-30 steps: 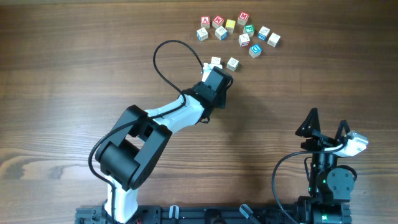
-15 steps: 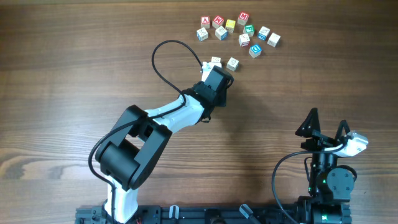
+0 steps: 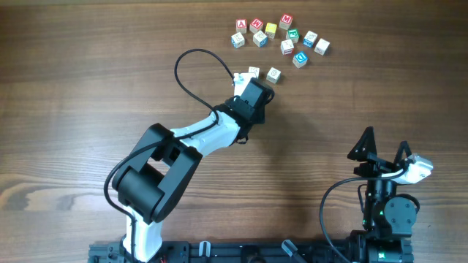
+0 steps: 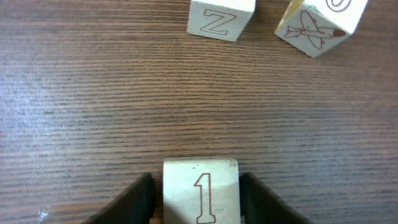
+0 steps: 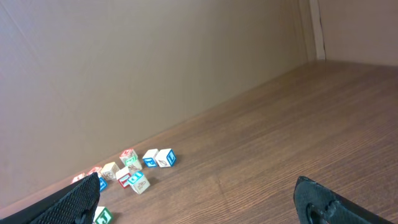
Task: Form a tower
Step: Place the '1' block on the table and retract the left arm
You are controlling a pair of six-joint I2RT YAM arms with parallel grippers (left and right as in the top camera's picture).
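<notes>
Sitting right between the fingers of the left claw, the 1 cube looks small, light, hard and smooth. Squeezing or only close, I cannot tell. Pinch its flat sides. No tower shows yet; the Z cube waits ahead.

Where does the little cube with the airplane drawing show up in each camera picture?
Overhead: the airplane cube is in the upper middle, the right one of a pale pair.
Left wrist: it is in the top right corner, partly cut off.
Right wrist: it cannot be picked out among the distant cubes.
Shared landmark: the Z cube sits just to its left.
</notes>
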